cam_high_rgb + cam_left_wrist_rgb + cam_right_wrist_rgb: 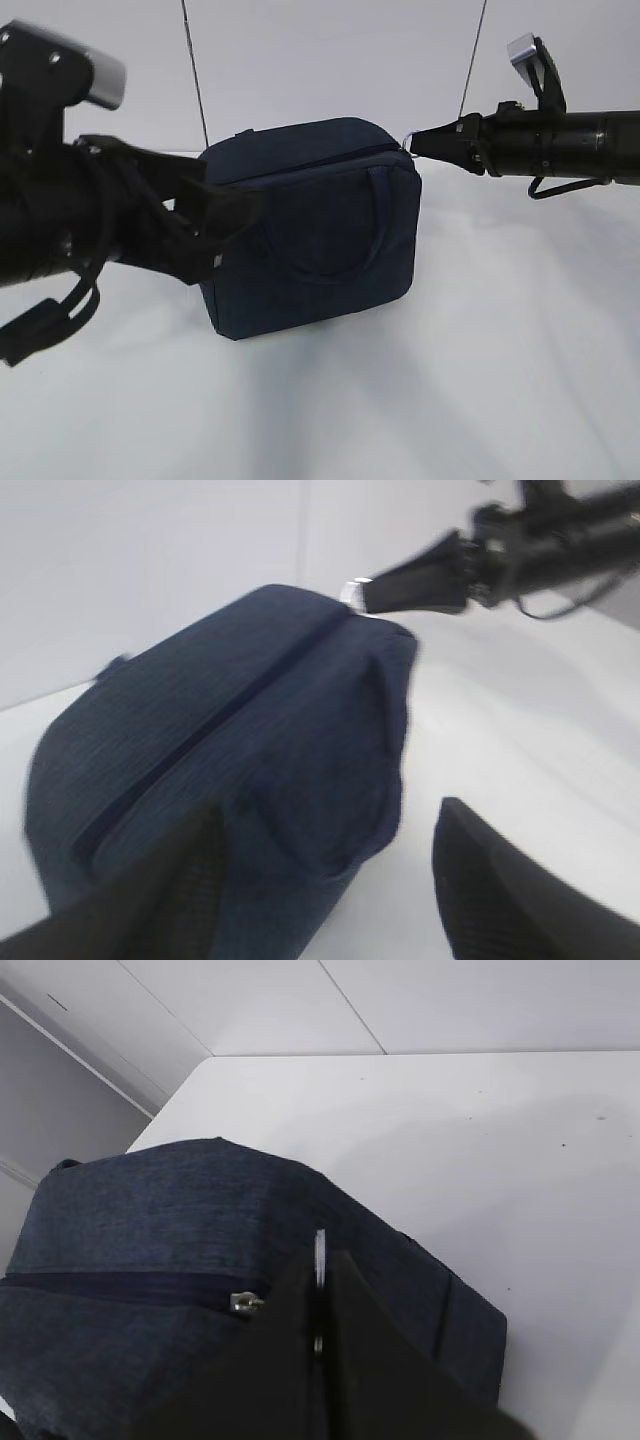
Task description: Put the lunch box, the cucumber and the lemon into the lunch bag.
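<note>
The dark navy lunch bag [310,240] stands upright in the middle of the white table, its zipper line [220,715] running along the top. My right gripper [415,143] is shut on the metal ring pull [320,1245] at the bag's upper right corner, with the zipper slider [243,1302] just beside it. At the bag's left end my left gripper [228,215] is open. In the left wrist view the left gripper [328,815] has part of the bag's side between its spread fingers, and nothing is gripped. The lunch box, the cucumber and the lemon are out of view.
The white table [480,380] spreads out in front of and to the right of the bag. Its far edge meets a pale wall [250,1010]. Two thin dark cables [195,70] hang behind the bag.
</note>
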Controlling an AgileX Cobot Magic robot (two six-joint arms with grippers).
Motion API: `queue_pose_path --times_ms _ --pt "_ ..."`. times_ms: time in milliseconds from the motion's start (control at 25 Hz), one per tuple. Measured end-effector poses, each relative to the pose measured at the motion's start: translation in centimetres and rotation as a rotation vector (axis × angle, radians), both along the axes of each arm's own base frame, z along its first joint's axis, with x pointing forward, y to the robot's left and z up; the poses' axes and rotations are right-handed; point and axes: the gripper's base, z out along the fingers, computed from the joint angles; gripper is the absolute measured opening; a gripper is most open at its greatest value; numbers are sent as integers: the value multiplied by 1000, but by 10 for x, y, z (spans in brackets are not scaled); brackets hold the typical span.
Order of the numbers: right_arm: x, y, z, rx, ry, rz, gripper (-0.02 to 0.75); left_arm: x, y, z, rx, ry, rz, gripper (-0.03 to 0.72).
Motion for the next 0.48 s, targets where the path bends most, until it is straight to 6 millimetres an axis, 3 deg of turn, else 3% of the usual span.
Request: queue_pose_path --times_ms 280,480 --pt "0 0 0 0 0 0 20 24 -35 50 218 1 -183 465" --pt "0 0 0 5 6 -2 20 52 -60 56 372 12 -237 461"
